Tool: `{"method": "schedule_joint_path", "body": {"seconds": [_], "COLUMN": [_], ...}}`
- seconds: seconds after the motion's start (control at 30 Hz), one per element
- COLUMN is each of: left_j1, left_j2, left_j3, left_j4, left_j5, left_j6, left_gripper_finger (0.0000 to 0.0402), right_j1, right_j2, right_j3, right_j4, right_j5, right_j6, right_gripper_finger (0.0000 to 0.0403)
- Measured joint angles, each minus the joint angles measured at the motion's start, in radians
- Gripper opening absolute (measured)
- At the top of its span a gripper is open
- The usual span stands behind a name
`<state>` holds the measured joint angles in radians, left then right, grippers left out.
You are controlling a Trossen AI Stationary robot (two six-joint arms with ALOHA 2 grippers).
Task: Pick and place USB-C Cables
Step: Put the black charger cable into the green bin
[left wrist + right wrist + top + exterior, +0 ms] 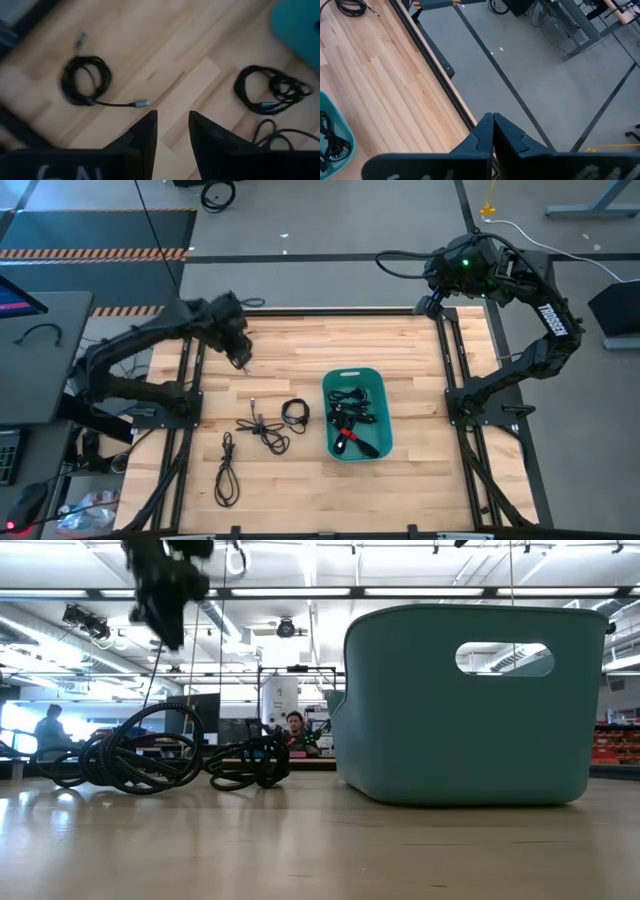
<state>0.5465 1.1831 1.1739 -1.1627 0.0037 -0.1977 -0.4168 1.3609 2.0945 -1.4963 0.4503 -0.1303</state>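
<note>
High view: teal tub sits mid-table with several USB-C cables already inside, one with a red band. Four loose bundles lie on the wood on the tub's left-arm side: small coil just beside it, tangled one further out, long loop furthest, another coil at the back under the left gripper. Left gripper hangs above the table, away from the tub and back of the other loose bundles. Right gripper is parked at the table's back edge.

Low view: two coils rest flat beside the tub.

Left wrist view: fingers a small gap apart, empty.

Right wrist view: fingers closed together, empty.

Left arm is nearer; likely next pick is the coil under its gripper.
</note>
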Motion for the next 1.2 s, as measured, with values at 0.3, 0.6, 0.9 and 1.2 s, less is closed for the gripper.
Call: {"method": "schedule_joint_path", "body": {"seconds": [0.3, 0.6, 0.9, 1.2], "left_j1": [0.033, 0.105, 0.159, 0.219], "left_j2": [0.031, 0.053, 0.126, 0.275], "left_j3": [-0.336, -0.409, -0.401, -0.401], "left_j4": [0.255, 0.399, 0.430, 0.465], "left_j5": [-0.002, -0.107, -0.123, -0.165], "left_j6": [-0.067, 0.031, 0.157, 0.183], "left_gripper_finger": [0.0117, 0.0117, 0.0185, 0.0231], "right_j1": [0.000, 0.000, 0.000, 0.000], "right_j2": [0.000, 0.000, 0.000, 0.000], "right_j3": [0.000, 0.000, 0.000, 0.000], "right_j4": [0.008, 0.017, 0.018, 0.018], "right_j5": [-0.006, -0.007, -0.032, -0.031], "right_j6": [0.026, 0.066, 0.114, 0.134], "right_gripper_finger": [0.0016, 0.0016, 0.0016, 0.0016]}}
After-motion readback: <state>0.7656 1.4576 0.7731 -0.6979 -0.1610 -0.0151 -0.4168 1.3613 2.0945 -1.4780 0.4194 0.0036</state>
